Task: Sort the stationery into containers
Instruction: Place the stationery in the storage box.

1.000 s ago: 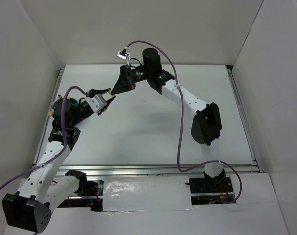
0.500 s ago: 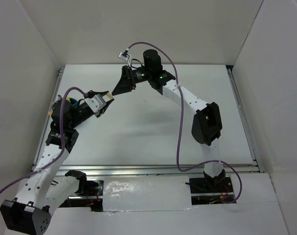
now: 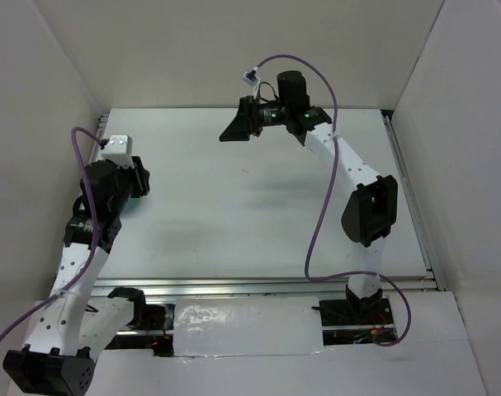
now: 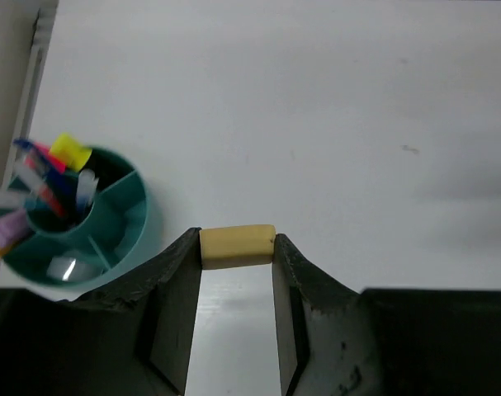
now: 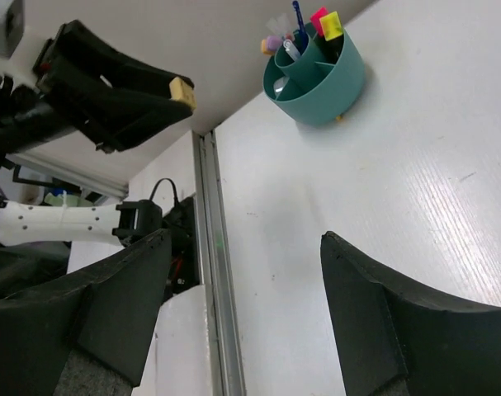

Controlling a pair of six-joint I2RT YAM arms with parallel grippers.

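1. Rail (image 5: 207, 247): a grey metal strip along the left edge of the counter (image 3: 250, 214). Dark gear beyond it is blurred.
2. Cup (image 4: 122, 223): round, teal, split into compartments, standing on the counter near the left rail. From overhead the left arm hides almost all of it. In the left wrist view its near rim is cut off by the pincer's body.
3. Cup contents: a blue pen (image 5: 297, 15) stands upright in the inner compartment, a pink marker (image 5: 318, 18) and a yellow-capped marker (image 4: 69, 151) in an outer one. Any print on them is too small to read. A purple tip (image 4: 4, 228) runs out of the picture on the left. A pale object (image 4: 64, 267) lies in another compartment, and I cannot tell what it is.
4. Left pincer (image 4: 237, 257): closed on the eraser, raised above the counter just right of the cup.
5. Eraser (image 4: 238, 244): a small tan block clamped by its ends between the two fingertips, clear of the cup and not touching the counter.
6. Right pincer (image 5: 246, 238): jaws spread wide, nothing between them, up over the far middle of the counter and well apart from the cup.
7. Cable (image 3: 318, 206): purple, looping down along the right arm.
8. Foil strip (image 3: 242, 326): crinkled and silver, between the two arm bases at the near edge.
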